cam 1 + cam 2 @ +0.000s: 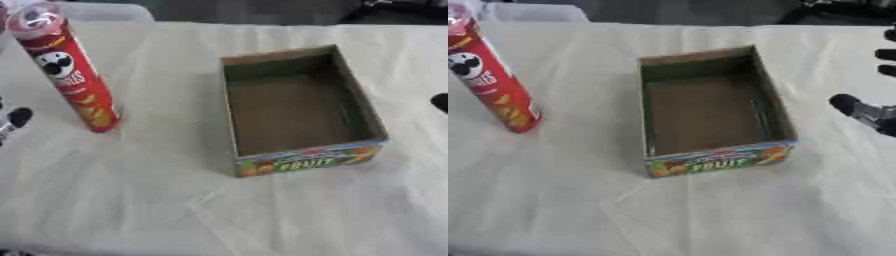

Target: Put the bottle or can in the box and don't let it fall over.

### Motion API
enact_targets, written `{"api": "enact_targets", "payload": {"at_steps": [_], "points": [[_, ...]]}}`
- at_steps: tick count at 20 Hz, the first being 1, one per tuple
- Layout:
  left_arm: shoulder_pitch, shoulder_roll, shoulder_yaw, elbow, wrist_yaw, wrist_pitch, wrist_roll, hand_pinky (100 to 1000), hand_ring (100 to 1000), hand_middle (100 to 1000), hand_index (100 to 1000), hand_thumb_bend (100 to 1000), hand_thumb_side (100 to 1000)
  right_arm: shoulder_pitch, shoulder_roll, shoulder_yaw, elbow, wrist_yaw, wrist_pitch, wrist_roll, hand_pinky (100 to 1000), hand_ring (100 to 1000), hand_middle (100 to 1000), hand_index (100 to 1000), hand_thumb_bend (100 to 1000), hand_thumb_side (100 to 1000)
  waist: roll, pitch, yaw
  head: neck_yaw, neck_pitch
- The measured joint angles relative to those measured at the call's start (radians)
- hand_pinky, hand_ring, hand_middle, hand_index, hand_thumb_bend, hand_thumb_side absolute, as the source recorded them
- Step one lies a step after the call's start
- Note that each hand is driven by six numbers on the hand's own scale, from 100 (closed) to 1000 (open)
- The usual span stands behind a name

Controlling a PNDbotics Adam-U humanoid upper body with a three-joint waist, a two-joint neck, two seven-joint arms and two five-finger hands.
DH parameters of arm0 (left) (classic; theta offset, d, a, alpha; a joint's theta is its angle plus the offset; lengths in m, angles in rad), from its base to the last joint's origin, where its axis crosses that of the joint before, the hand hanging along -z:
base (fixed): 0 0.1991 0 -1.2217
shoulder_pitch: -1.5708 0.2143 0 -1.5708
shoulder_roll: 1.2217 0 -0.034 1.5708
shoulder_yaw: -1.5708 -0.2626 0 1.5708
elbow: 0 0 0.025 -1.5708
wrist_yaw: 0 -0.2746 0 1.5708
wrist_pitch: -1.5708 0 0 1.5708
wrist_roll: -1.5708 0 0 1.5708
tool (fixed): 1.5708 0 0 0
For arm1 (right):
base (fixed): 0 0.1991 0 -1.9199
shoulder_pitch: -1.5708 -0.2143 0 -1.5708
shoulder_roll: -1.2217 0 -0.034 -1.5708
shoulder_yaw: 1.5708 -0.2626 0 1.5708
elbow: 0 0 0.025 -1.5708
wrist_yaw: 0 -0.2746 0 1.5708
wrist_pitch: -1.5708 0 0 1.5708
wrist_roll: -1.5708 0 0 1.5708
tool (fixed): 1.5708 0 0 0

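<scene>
A tall red crisps can (72,75) with a clear lid stands upright on the white cloth at the left. In the middle lies an open cardboard box (302,162) with a "FRUIT" label on its near wall and nothing inside. Only a small part of my left hand (17,118) shows at the left edge, just left of the can's base and apart from it. My right hand (866,113) comes in at the right edge, open, with its thumb stretched toward the box's right wall but not touching it. It holds nothing.
The white cloth (131,200) covers the whole table and is wrinkled in front of the box. A pale plastic container (109,11) stands behind the can at the far edge. Dark shapes lie beyond the table's far side.
</scene>
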Motion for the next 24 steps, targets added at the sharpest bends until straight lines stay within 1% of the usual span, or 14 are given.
{"api": "enact_targets", "payload": {"at_steps": [5,9,11,15,18,24], "points": [[-0.061,0.0,-0.027,0.049,-0.002,0.009,-0.02,727,827,690,777,813,240,-0.004,0.0,0.003,0.0,0.0,0.002,0.002,860,865,893,925,678,100,-0.003,0.0,-0.004,0.0,0.0],[-0.106,0.0,-0.047,0.088,-0.012,0.012,-0.025,763,846,697,764,831,231,-0.004,0.0,0.004,0.0,0.0,0.003,0.004,860,864,893,925,678,100,-0.003,0.0,-0.005,0.0,0.0],[-0.122,0.0,-0.053,0.104,-0.021,0.009,-0.018,778,838,697,758,844,220,-0.005,0.0,0.004,0.0,0.0,0.003,0.004,860,864,893,925,678,100,-0.004,0.0,-0.006,0.0,0.0],[-0.144,-0.001,-0.059,0.124,-0.05,-0.024,0.017,769,835,700,756,867,205,-0.006,0.0,0.005,0.0,0.0,0.004,0.006,860,863,893,925,679,100,-0.004,0.0,-0.007,0.0,0.0],[-0.162,-0.002,-0.066,0.139,-0.072,-0.048,0.041,731,836,715,760,868,201,-0.009,0.0,0.009,0.0,-0.001,0.006,0.007,860,863,892,924,678,100,-0.004,0.0,-0.008,0.0,0.0],[-0.186,-0.019,-0.076,0.166,-0.078,-0.076,0.05,733,844,721,768,874,195,-0.013,0.001,0.009,0.001,-0.001,0.008,0.009,860,863,893,924,679,100,-0.004,0.0,-0.011,0.0,-0.005]]}}
